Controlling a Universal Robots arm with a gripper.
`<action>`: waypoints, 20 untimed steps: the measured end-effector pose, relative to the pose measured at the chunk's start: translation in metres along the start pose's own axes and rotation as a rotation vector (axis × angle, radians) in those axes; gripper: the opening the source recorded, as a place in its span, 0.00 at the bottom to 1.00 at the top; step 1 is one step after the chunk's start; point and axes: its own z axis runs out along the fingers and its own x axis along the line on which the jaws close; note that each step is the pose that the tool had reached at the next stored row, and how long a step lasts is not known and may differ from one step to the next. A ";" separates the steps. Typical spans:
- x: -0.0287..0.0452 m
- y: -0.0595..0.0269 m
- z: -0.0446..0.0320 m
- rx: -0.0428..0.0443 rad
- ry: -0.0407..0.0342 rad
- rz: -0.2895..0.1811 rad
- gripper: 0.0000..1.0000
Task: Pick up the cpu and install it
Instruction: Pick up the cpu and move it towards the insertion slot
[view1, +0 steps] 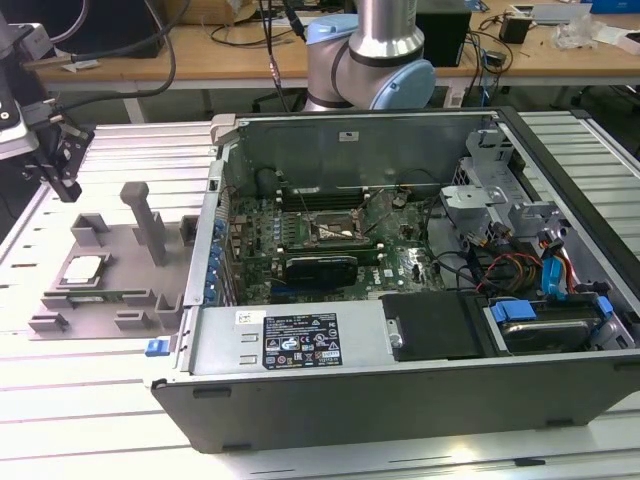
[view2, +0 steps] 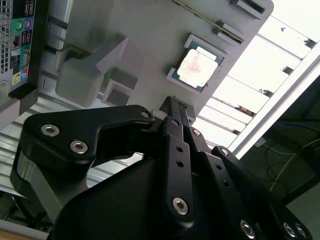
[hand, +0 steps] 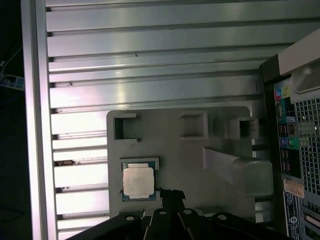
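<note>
The cpu (view1: 83, 268) is a small silver-topped square chip lying flat in a pocket of the grey fixture plate (view1: 120, 300), at the exterior view's left of the open computer case. It also shows in both wrist views, as the cpu (view2: 197, 67) and the cpu (hand: 138, 181). My gripper (view1: 68, 186) hangs above the plate, well above and apart from the chip. Its black fingers (view2: 172, 112) are pressed together with nothing between them, and the gripper (hand: 170, 193) points down just beside the chip. The motherboard socket (view1: 335, 233) sits open inside the case.
The open computer case (view1: 400, 400) lies on the slatted aluminium table (view1: 90, 420). A tall grey post (view1: 150, 225) and low blocks (view1: 90, 232) stand on the fixture plate near the chip. Cables and a blue-tabbed drive (view1: 540, 310) are at the case's right end. The arm's base (view1: 370, 60) is behind the case.
</note>
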 end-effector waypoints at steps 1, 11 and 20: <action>0.0000 0.0000 0.0000 0.0000 0.0000 0.000 0.11; 0.0023 -0.0003 0.0043 -0.0003 -0.0033 0.000 0.11; 0.0153 -0.0024 0.0187 -0.0017 -0.0205 -0.001 0.11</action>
